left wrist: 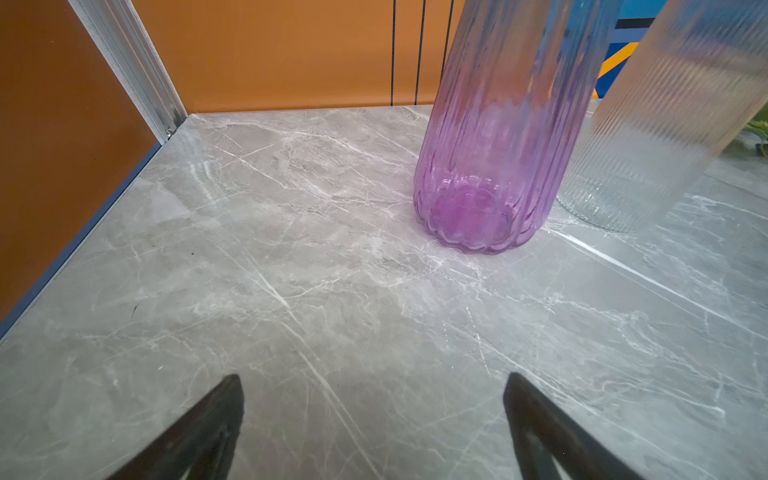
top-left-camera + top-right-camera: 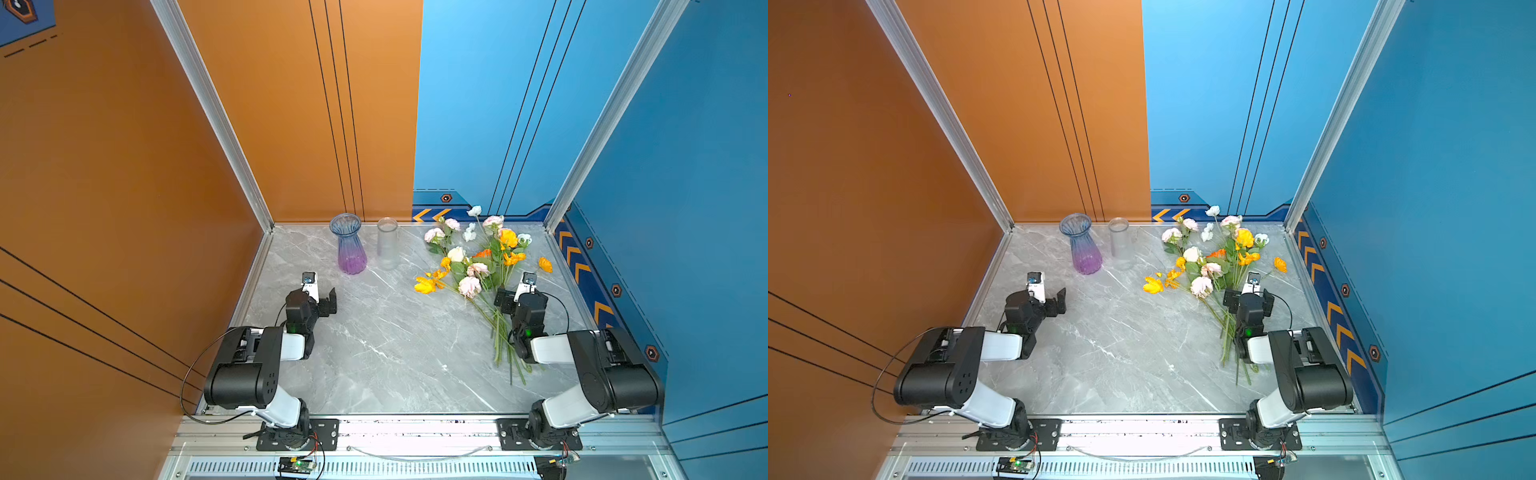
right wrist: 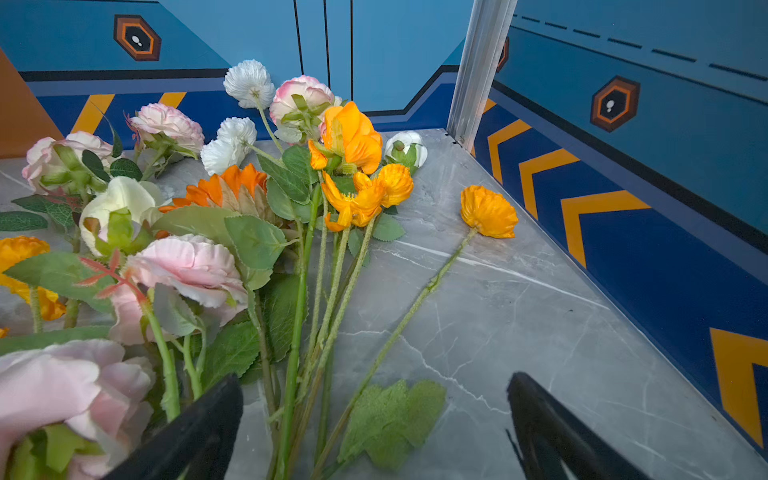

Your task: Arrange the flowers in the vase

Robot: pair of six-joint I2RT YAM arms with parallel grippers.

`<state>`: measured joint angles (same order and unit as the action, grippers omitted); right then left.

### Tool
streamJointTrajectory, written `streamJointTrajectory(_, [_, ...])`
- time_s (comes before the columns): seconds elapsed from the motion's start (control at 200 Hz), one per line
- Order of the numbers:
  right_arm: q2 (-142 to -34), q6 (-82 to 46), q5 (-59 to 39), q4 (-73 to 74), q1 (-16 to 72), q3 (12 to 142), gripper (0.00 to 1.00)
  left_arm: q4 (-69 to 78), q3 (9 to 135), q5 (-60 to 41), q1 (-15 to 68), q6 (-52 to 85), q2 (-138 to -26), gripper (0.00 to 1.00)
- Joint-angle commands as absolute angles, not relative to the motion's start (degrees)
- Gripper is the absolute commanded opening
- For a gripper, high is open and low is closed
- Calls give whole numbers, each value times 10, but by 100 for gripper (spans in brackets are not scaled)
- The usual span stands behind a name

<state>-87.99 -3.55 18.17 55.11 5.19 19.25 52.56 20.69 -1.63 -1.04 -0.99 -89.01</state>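
flowers [image 2: 478,266] [image 2: 1212,268] [image 3: 249,249] in a loose fan, flat on the right half of the grey marble table [image 2: 395,353], blooms toward the far right corner, stem ends toward the front edge. farthest white blooms close against the blue back wall [image 2: 478,104]. one orange bloom off alone, near the right-hand edge.

right gripper [image 2: 517,297] [image 3: 374,382] over the middle of the stems, jaws spread wide. in the wrist view, several stems between the jaws, none clamped.

purple vase [image 2: 348,245] [image 2: 1084,249] [image 1: 490,166] and clear vase [image 2: 387,243] [image 2: 1121,245] [image 1: 648,145] upright near the back edge, left of centre, just beside each other, a small gap visible in both top views.

left gripper [image 2: 322,301] [image 1: 374,382] a little short of the purple vase, jaws wide apart, gripping nothing, bare marble between them.

broad open marble across the middle and front, between the two arms. a narrower bare strip between the left gripper and the left edge. little room between the flowers and the right wall.
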Motion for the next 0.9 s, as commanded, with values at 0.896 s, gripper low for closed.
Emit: streamJointTrajectory(0.896, [-887, -32, 166, 557, 45, 196, 100, 534, 212, 52, 3, 2, -886, 98])
